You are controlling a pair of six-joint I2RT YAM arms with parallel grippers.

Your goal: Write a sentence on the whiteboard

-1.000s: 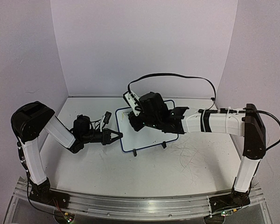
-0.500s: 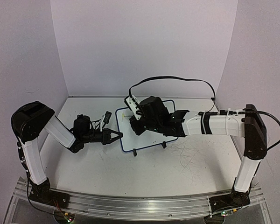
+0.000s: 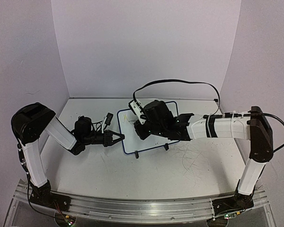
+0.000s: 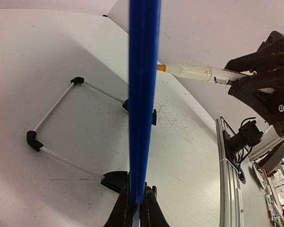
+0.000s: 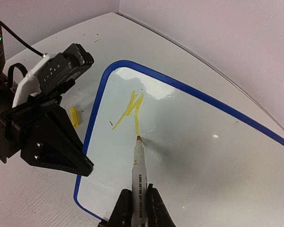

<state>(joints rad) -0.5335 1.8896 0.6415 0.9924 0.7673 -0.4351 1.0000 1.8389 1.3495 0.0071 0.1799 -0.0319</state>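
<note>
The whiteboard (image 3: 136, 142) stands tilted on its feet at mid-table, its blue frame (image 4: 143, 94) seen edge-on in the left wrist view. My left gripper (image 3: 119, 137) (image 4: 137, 208) is shut on the frame's left edge. My right gripper (image 5: 138, 203) (image 3: 137, 126) is shut on a white marker (image 5: 138, 165) (image 4: 194, 72). The marker's orange tip (image 5: 138, 137) touches the whiteboard (image 5: 203, 161). Of the sentence, only a yellow N-shaped stroke (image 5: 132, 109) shows near the upper left corner, ending at the tip. The left gripper (image 5: 83, 165) sits at the board's left rim.
A yellow marker cap (image 5: 74, 116) lies on the table just left of the board. The board's wire stand with black feet (image 4: 52, 118) is behind it. Grey scribbles (image 3: 194, 161) mark the tabletop on the right. A black cable (image 3: 180, 81) arcs over the right arm.
My right wrist has shifted slightly toward the near right over the board, with the marker still in it. The left arm and the board have not moved.
</note>
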